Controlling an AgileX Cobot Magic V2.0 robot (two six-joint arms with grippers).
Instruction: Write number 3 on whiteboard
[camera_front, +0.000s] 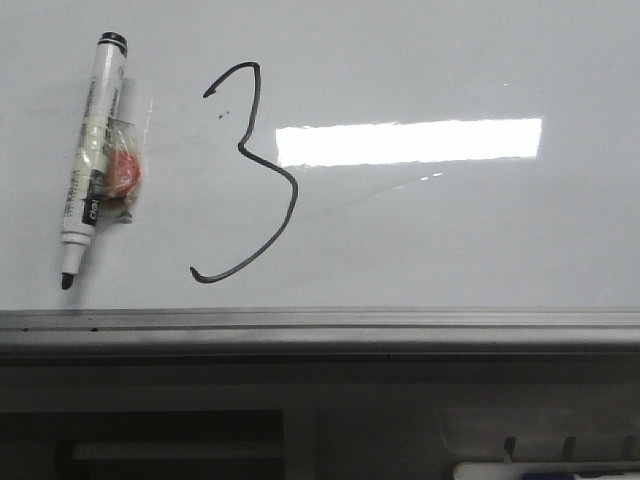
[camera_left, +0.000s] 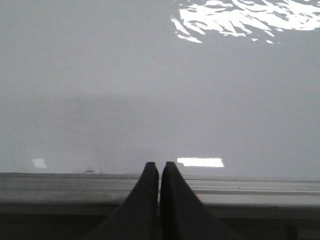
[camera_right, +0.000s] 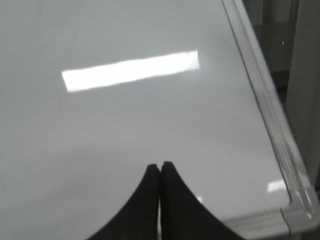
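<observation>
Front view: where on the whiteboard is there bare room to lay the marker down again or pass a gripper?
The widest bare stretch is the whiteboard right of the number 3, down to the grey edge rail. A narrower bare strip runs between the 3 and the marker. The left side is crowded: the uncapped marker lies there against a small red-and-clear wrapper.

- Looks like an office or lab workstation: a glossy whiteboard (camera_front: 450, 240) with a grey metal edge rail (camera_front: 320, 320).
- An uncapped marker (camera_front: 92, 150) lies on it.
- Ceiling strip-light reflection (camera_front: 408, 141) indicates indoors.
</observation>
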